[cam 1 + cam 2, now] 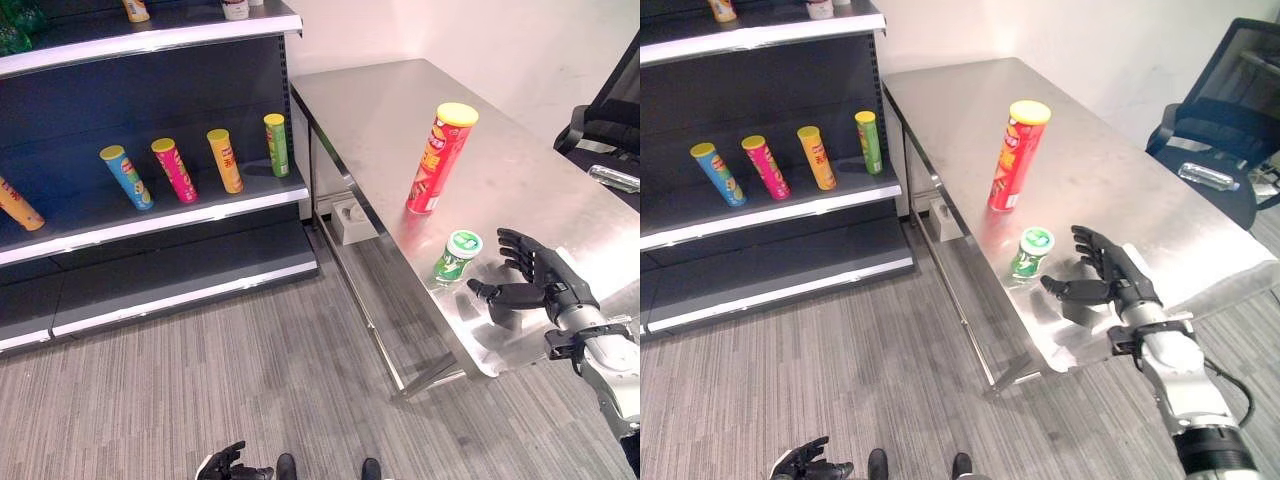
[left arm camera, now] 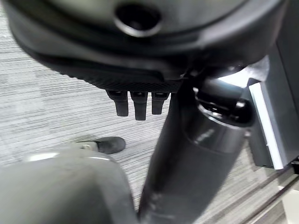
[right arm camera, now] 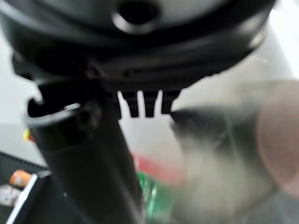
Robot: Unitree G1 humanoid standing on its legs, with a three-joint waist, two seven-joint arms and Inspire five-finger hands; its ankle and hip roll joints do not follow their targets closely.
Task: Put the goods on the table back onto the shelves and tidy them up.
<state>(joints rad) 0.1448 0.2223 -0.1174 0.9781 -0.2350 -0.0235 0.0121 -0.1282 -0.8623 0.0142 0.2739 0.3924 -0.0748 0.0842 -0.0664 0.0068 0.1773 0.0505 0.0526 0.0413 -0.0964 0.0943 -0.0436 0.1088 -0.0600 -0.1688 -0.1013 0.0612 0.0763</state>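
My right hand (image 1: 545, 285) has its fingers spread wide, holding nothing; the small green can (image 1: 458, 255) stands just past my thumb, the red tube (image 1: 439, 158) beyond. Both remain on the bench (image 1: 400, 100), unshelved.

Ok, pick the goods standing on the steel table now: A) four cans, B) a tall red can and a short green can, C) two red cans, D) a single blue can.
B: a tall red can and a short green can stand on the table, the green one beside the open right hand.
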